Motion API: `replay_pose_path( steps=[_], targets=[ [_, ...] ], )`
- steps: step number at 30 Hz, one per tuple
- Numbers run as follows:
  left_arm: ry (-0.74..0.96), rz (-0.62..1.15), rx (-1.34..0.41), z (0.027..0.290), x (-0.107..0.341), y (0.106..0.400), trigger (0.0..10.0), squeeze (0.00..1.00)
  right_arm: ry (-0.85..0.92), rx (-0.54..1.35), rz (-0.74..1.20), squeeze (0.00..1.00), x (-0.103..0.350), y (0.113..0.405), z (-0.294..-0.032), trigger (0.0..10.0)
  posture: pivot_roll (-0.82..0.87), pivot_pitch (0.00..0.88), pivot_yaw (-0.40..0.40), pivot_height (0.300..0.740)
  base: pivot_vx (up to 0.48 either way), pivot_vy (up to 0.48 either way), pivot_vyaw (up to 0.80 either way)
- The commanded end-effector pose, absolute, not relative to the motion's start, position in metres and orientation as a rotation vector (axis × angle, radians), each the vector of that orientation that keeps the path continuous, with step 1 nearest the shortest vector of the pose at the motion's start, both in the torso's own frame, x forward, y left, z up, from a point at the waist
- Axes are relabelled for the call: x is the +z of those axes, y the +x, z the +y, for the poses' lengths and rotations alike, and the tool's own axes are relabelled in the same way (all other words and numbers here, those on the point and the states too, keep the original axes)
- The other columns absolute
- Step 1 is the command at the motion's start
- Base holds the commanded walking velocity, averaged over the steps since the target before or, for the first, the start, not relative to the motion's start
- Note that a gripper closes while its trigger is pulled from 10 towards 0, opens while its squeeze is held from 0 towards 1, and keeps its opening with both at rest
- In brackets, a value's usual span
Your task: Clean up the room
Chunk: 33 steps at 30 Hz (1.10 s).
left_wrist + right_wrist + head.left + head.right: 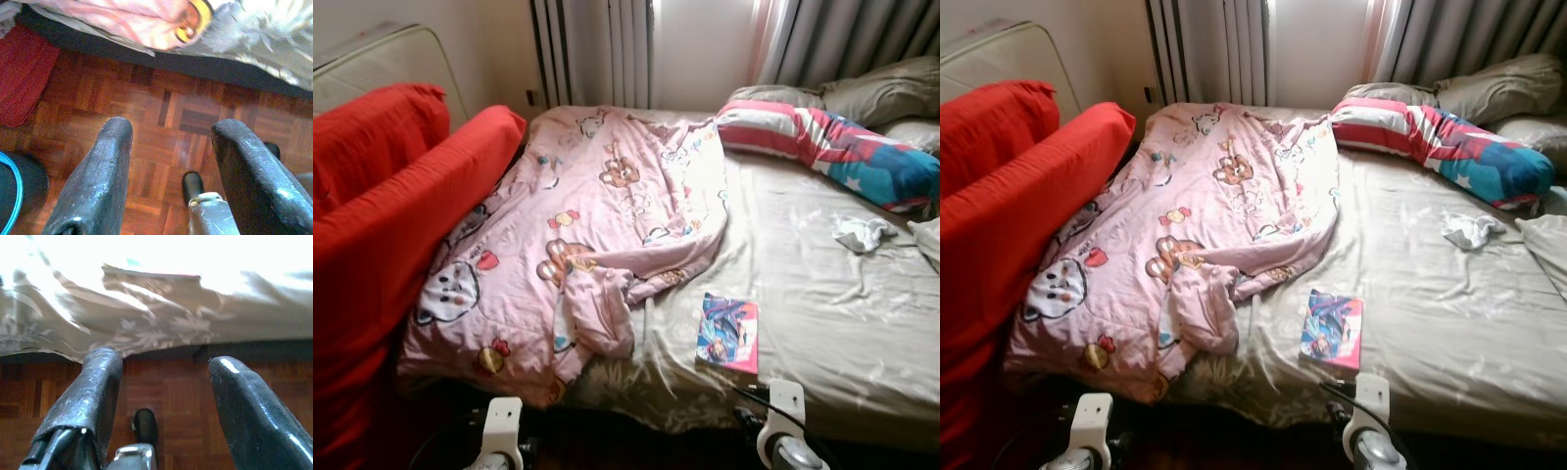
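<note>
A crumpled pink cartoon-print blanket (pixel 597 225) covers the left half of the bed. A colourful book (pixel 728 333) lies flat near the bed's front edge. A small white cloth (pixel 860 233) sits on the sheet at the right. A striped red, white and blue pillow (pixel 832 147) lies at the head. My left gripper (pixel 171 161) hangs open low over the wood floor below the blanket's hem. My right gripper (pixel 164 396) is open too, low before the bed's front edge, below the book.
The bed's beige sheet (pixel 822 313) is wrinkled. A red sofa or cushion (pixel 382 215) stands close along the bed's left side. Grey pillows (pixel 871 93) and curtains (pixel 842 39) are at the back right. A parquet floor (pixel 161 107) runs below the bed.
</note>
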<state>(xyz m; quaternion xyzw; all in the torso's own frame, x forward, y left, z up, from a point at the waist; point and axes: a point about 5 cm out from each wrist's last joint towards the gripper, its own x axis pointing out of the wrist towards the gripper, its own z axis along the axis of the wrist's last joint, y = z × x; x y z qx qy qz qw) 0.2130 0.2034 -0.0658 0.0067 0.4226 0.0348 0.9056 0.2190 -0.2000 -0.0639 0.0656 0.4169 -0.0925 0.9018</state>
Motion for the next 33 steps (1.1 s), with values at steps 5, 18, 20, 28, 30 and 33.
replay_pose_path(
  steps=[5,18,20,28,30,33],
  targets=[
    [0.028,0.883,0.084,0.2087,-0.0670,0.2095,10.0,0.00,0.143,-0.185,0.853,0.00,-0.0637,0.2206,-0.1947,10.0,-0.06,0.000,0.026,0.733,0.330,0.000,0.00],
    [0.018,0.873,0.088,0.2084,-0.0662,0.2107,10.0,0.00,0.147,-0.188,0.857,0.00,-0.0635,0.2210,-0.1948,10.0,-0.06,0.000,0.023,0.733,0.143,0.000,0.00],
    [0.015,0.871,0.089,0.2083,-0.0660,0.2110,10.0,0.00,0.146,-0.186,0.859,0.00,-0.0636,0.2210,-0.1948,10.0,-0.06,0.000,0.023,0.733,0.000,0.000,0.00],
    [0.016,0.871,0.088,0.2083,-0.0658,0.2113,10.0,0.00,0.141,-0.181,0.862,0.00,-0.0635,0.2213,-0.1946,10.0,-0.05,0.000,0.023,0.733,0.000,0.000,-0.78],
    [0.017,0.871,0.087,0.2085,-0.0658,0.2113,10.0,0.00,0.141,-0.181,0.861,0.00,-0.0634,0.2214,-0.1946,10.0,-0.05,0.000,0.023,0.733,0.000,0.000,-0.73],
    [0.019,0.872,0.086,0.2084,-0.0659,0.2113,10.0,0.00,0.136,-0.181,0.858,0.00,-0.0631,0.2217,-0.1948,10.0,-0.05,0.000,0.023,0.733,0.000,0.000,0.00]
  ],
)
